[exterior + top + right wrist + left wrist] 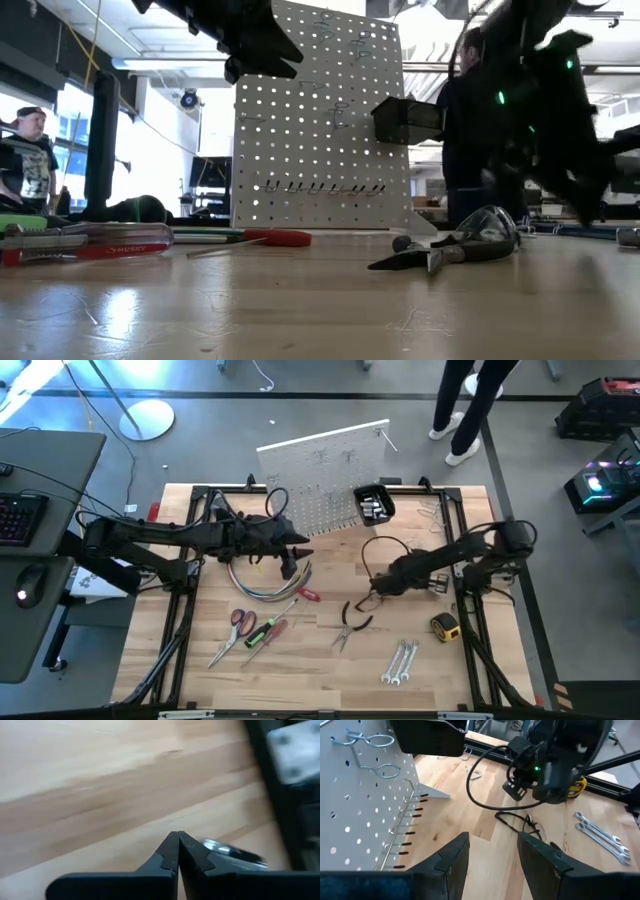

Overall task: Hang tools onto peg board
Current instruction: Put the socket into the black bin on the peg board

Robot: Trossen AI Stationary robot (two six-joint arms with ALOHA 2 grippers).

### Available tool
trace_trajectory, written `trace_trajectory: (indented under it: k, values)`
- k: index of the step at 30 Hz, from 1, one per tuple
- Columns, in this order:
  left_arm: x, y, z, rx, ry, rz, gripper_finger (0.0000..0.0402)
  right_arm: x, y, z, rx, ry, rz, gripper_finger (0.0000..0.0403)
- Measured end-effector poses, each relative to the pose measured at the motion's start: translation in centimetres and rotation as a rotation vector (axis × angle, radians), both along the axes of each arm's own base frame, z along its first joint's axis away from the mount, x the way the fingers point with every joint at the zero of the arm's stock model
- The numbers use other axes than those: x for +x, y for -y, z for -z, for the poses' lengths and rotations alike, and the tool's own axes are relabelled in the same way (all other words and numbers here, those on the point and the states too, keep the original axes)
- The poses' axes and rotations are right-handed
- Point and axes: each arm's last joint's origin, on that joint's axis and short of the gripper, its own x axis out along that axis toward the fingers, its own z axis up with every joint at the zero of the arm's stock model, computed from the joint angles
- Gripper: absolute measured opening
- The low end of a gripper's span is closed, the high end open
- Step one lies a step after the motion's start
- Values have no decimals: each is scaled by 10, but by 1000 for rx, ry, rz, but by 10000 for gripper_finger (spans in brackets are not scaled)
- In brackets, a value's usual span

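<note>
The white peg board [325, 470] stands at the table's far side, a black bin [374, 503] fixed to it. Tools lie on the wood: red-handled scissors [232, 632], green- and red-handled screwdrivers [262, 630], black-handled pliers [352, 622], silver wrenches [400, 660] and a yellow tape measure [445, 625]. My left gripper [492, 845] is open and holds nothing, raised in front of the board's lower left part [298, 555]. My right gripper [177, 837] is shut with nothing between its fingers, slanting down over bare wood just beyond the pliers [372, 590].
A curved bundle of coloured cables [255, 575] lies under my left arm. A black metal frame [470, 510] borders the table. Wire hooks and rings [375, 742] stick out of the board. A person [470, 400] stands beyond the far edge.
</note>
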Motion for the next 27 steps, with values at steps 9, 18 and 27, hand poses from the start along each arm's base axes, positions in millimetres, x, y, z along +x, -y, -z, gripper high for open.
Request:
trace_trajectory:
  k: [9,18,27]
  values:
    - [0,0,0,-3,-4,6,163,-3,-15,-60,-29,-130,-130,0]
    - [0,0,0,-4,0,1,163,-8,-27,-20,201,-50,-175,0]
    - [1,2,1,-92,15,-37,163,-35,-55,-27,231,-238,-74,0]
